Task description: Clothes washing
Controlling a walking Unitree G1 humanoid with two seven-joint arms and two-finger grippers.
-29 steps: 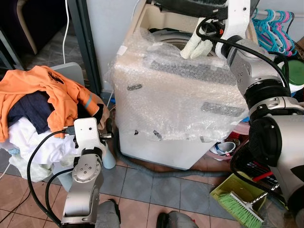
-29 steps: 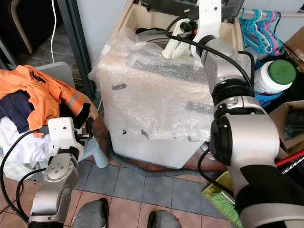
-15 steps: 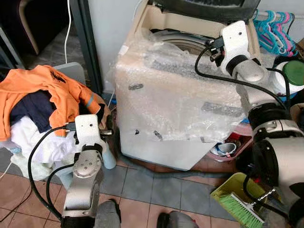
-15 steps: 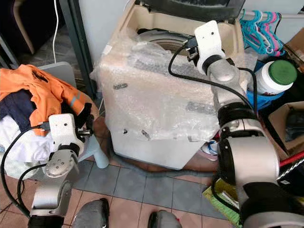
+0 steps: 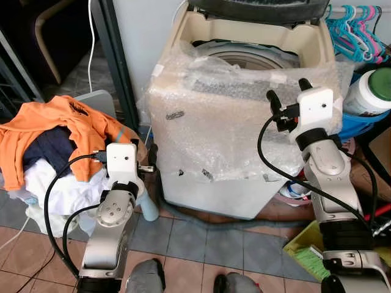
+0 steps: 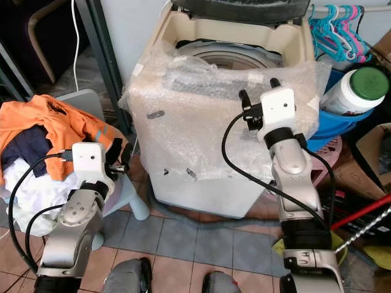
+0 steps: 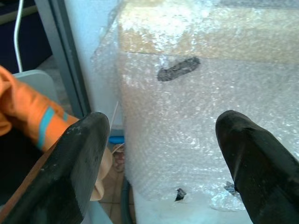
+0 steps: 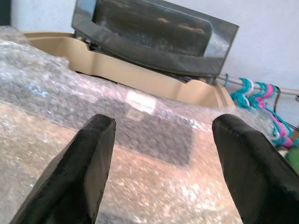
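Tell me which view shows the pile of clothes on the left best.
The left eye view: the clothes pile shows nearly whole, with the orange garment over dark and white ones. The right eye view crops its left edge. The left wrist view catches a bit of orange fabric beside the open left gripper; the right wrist view faces the washing machine.

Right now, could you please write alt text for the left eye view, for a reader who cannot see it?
A top-loading washing machine wrapped in bubble wrap stands with its lid up, the right gripper open before its front. The left gripper is open beside a pile of clothes topped by an orange shirt.
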